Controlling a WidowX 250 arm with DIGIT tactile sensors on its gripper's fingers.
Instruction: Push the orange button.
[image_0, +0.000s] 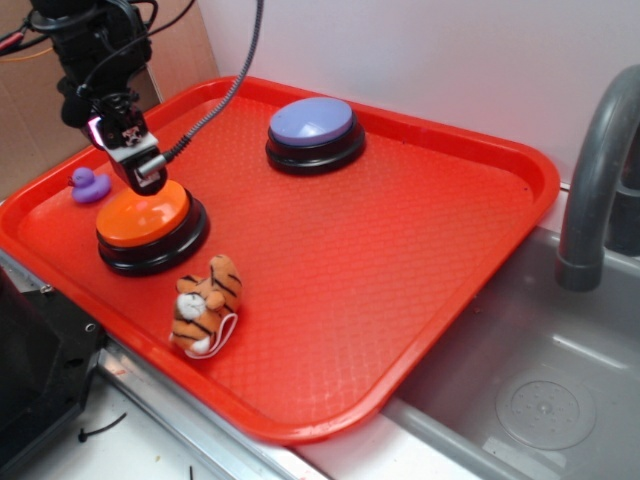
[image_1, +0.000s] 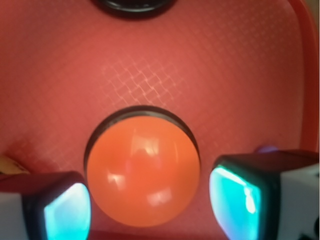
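Note:
The orange button has a glossy orange dome on a black base and sits at the left of the red tray. My gripper hangs low over the button's back-left part; I cannot tell whether it touches the dome. In the wrist view the orange button lies between my two fingers, and my gripper is open and holds nothing. Its pads glow teal.
A purple-blue button stands at the back of the tray; its black base shows in the wrist view. A small tiger plush lies in front of the orange button. A purple duck sits to its left. A grey sink and faucet are on the right.

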